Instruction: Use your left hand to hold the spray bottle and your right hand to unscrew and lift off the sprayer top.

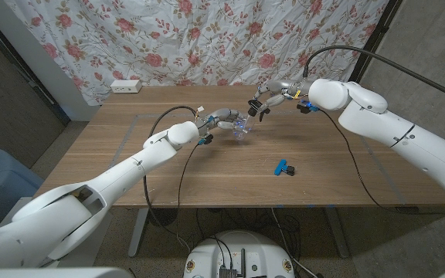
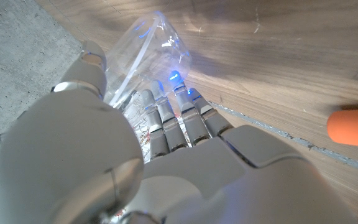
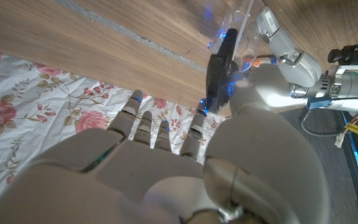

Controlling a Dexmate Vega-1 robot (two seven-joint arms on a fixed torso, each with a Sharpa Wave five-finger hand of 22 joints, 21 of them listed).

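Table: pale wood (image 1: 207, 177), matt, grain running along its length, faint taped lines on it; behind it hangs a rose-print curtain (image 1: 207, 38)
Bottle: clear thin plastic (image 1: 242, 130), glossy and crinkled-looking, tipped over to a slant above mid-table, towards the back
Left hand: (image 1: 224, 118) grasps the bottle, fingers wrapped round its body; in the left wrist view the smooth grey fingers (image 2: 166, 118) press on the see-through wall
Top: black, hard-looking sprayer head (image 3: 219, 71), narrow and upright between thumb and fingers in the right wrist view; a clear tube seems to run from it into the bottle
Right hand: (image 1: 270, 96) closing on the top, at the bottle's mouth
Done: bottle is steadied and the right hand is at the top; whether the thread is undone or the top at all raised I cannot tell
Left: lifting the top clear likely remains; whether any unscrewing does too I cannot tell
Clip: small blue and black piece (image 1: 284, 167) lying on the wood nearer the robot, well apart from both hands
Strip: white socket block (image 1: 125, 86) at the far left edge, by the curtain
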